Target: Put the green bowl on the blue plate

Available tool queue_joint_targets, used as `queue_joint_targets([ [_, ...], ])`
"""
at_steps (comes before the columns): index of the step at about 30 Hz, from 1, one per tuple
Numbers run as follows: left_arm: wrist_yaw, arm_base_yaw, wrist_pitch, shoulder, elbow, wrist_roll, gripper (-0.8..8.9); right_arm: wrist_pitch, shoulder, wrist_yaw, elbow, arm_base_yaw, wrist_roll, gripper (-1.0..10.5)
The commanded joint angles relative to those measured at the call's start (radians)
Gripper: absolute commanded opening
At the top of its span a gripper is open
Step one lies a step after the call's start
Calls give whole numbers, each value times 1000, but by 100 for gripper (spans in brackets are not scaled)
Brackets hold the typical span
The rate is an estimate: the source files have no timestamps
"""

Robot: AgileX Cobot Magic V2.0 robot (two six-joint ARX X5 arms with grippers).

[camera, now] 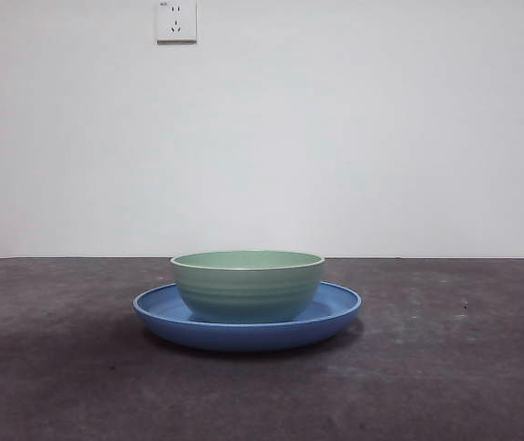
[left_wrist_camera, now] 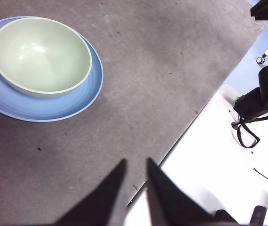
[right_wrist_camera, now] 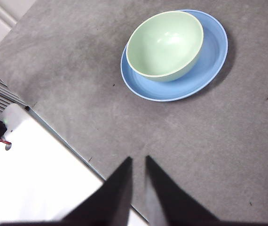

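**Green bowl seated on blue plate; both hands clear**

The green bowl (camera: pixel 247 285) is seen standing upright inside the blue plate (camera: pixel 336 310), resting on the plate's flat middle; it is a pale mint colour, marked outside with faint horizontal ridges and finished with a lighter, almost cream rim; its inside is smooth, glossy and empty, with small highlights caught near the bottom. The plate is wide and shallow, a glossy medium blue with a low raised rim, and a ring of blue is left showing all round the bowl; in the wrist views the bowl (left_wrist_camera: pixel 41 55) is seen set a little off-centre on the plate (left_wrist_camera: pixel 54 108). Both are carried by a dark grey, slightly mottled worktop (camera: pixel 464 367), roughly at its middle in the front view; a white wall with a socket (camera: pixel 176 20) is seen behind.

The left hand (left_wrist_camera: pixel 133 165) is held above the worktop's edge, well apart from the plate, its jaws nearly closed on nothing, with only a narrow gap between the tips; the right hand (right_wrist_camera: pixel 137 162) is held likewise, near the opposite edge, grasping nothing.
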Motion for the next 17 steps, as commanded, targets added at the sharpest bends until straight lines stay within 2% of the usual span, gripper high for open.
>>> queue_joint_targets([
  [1, 5, -3, 14, 6, 9, 9, 9, 18, 6, -1, 18, 6, -12, 6],
  [17, 5, -3, 13, 6, 9, 8, 9, 36, 5, -2, 18, 6, -10, 6],
])
